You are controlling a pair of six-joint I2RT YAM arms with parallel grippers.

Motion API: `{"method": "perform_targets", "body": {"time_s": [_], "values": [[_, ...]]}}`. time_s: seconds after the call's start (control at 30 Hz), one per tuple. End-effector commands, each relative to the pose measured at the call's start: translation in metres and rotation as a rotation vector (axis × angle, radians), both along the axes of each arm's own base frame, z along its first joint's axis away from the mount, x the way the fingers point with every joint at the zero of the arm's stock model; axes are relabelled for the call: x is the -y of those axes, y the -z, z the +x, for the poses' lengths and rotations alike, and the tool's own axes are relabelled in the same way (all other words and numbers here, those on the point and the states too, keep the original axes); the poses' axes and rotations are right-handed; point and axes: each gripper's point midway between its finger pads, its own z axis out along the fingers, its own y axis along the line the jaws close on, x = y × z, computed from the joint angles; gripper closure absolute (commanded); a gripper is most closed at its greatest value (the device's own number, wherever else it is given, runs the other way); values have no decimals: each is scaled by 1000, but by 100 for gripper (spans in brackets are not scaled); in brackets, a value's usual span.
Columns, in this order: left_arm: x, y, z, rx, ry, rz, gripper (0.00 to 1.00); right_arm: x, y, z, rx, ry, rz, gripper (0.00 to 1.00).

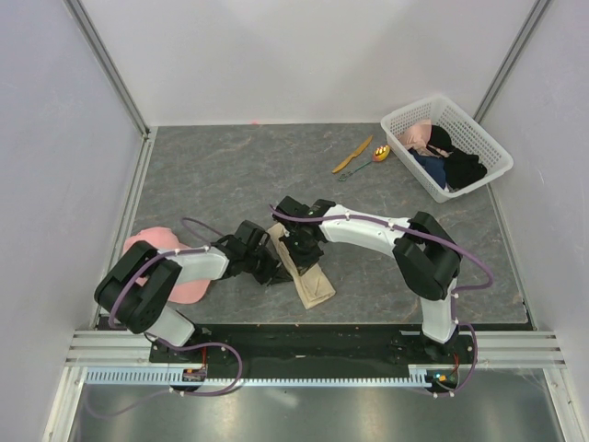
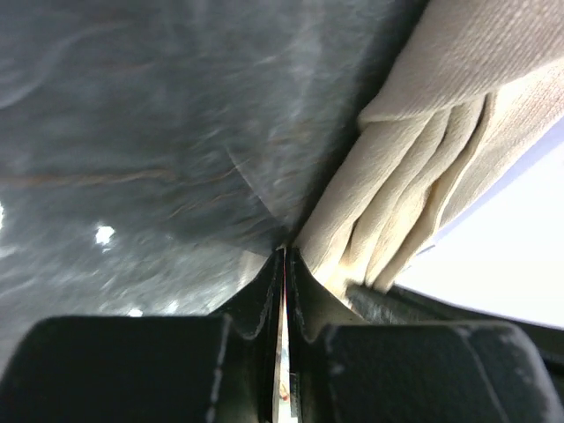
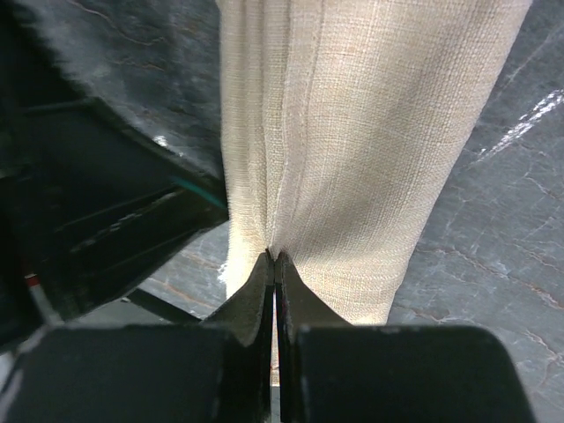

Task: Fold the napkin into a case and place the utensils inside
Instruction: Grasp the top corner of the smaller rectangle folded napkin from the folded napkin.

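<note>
Pulling too hard could open up the folded napkin (image 1: pixel 311 278) lying at the near middle. The right gripper (image 3: pixel 274 257) pinches its cloth, jaws closed. The left gripper (image 2: pixel 284 254) is closed just beside it; if it holds nothing, the fold may slip.

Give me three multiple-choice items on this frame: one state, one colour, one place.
1. The napkin is:
A) spread flat
B) folded into a narrow strip
C) balled up

2. The cap is:
A) pink
B) blue
C) green

3. The knife and spoon lie:
A) inside the napkin
B) on the table beside the basket
C) under the cap

Answers:
1 B: it shows as a narrow strip of stacked layers.
2 A: it is plainly pink.
3 B: both lie bare on the table just left of the basket, far from the napkin.
</note>
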Motion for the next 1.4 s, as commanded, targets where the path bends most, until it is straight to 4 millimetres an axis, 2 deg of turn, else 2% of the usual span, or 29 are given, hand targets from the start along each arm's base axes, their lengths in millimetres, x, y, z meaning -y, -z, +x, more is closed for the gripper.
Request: {"method": "perform_targets", "body": {"time_s": [0.0, 0.1, 0.2, 0.3, 0.5, 0.6, 0.7, 0.73, 0.8, 0.83, 0.87, 0.9, 0.93, 1.0, 1.03, 1.2, 1.37], "values": [[4, 8, 4, 10, 11, 5, 92, -18, -40, 2, 13, 19, 111, 100], [7, 5, 4, 22, 14, 3, 92, -22, -45, 0, -6, 30, 134, 100], [8, 4, 1, 19, 13, 1, 92, -24, -41, -3, -26, 40, 139, 100], [8, 3, -1, 23, 15, -3, 92, -25, -29, -6, -43, 45, 139, 100], [3, -3, -6, 28, 0, -9, 92, -19, 12, -8, -69, 73, 123, 100], [-2, -7, -10, 33, -10, -13, 92, -12, 33, -15, -108, 81, 123, 100], [-7, -11, -12, 31, -18, -23, 91, -13, 37, -18, -141, 91, 180, 98], [-10, -15, -8, 28, -45, -51, 91, -14, 37, -16, -144, 97, 199, 88], [-9, -25, -1, 21, -91, -126, 91, -12, 35, -20, -169, 98, 230, 86], [-12, -33, 15, 53, -125, -153, 91, -12, 34, -19, -166, 101, 242, 85], [-13, -36, 22, 69, -129, -155, 91, -10, 34, -18, -166, 107, 242, 84], [-12, -40, 28, 76, -121, -166, 91, -9, 31, -19, -166, 107, 250, 82], [-9, -52, 43, 109, -121, -181, 92, -8, 29, -18, -163, 106, 258, 80], [-4, -54, 52, 124, -87, -163, 92, -8, 22, -16, -150, 113, 275, 78], [1, -64, 62, 153, -77, -172, 93, -6, 22, -16, -151, 119, 274, 77], [11, -62, 79, 158, -62, -156, 93, -4, 15, -13, -150, 141, 301, 76], [4, -30, 69, 78, -37, -68, 95, -10, -4, -4, -128, 163, 353, 75]]}}
